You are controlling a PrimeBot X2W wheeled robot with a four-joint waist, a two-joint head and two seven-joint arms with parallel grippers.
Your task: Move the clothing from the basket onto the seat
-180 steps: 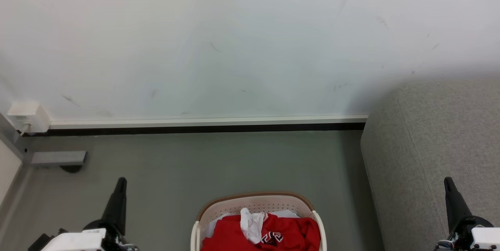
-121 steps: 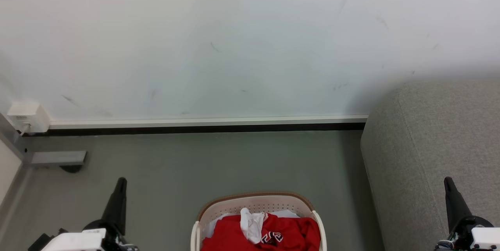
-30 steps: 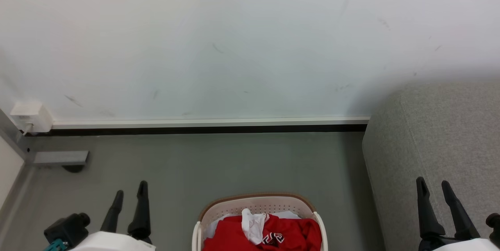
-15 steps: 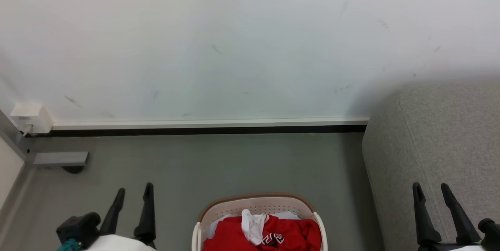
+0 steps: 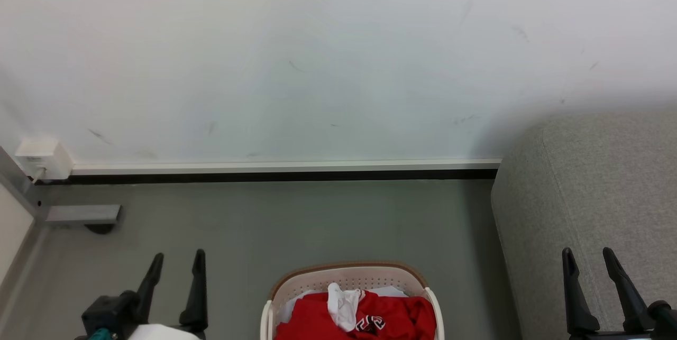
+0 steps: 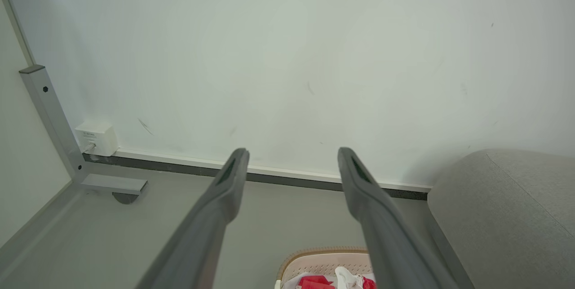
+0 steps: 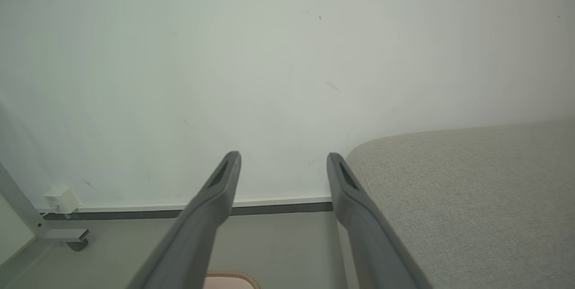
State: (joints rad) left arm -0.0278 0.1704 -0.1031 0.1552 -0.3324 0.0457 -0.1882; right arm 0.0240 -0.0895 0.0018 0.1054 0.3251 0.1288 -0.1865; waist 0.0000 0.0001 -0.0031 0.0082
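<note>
Nearest us, our left gripper (image 5: 178, 255) and right gripper (image 5: 587, 253) hold their jaws wide apart, empty and touching nothing; six seconds ago each showed as one dark spike. Between them, the bright red sports clothing (image 5: 391, 313) lies unmoved in the cream perforated plastic basket (image 5: 346, 267) on the grey floor (image 5: 296, 218), just beside the large grey fabric sofa (image 5: 592, 181).

Fingers (image 5: 197, 287) apart: left gripper (image 5: 179, 254), right gripper (image 5: 587, 250)
</note>
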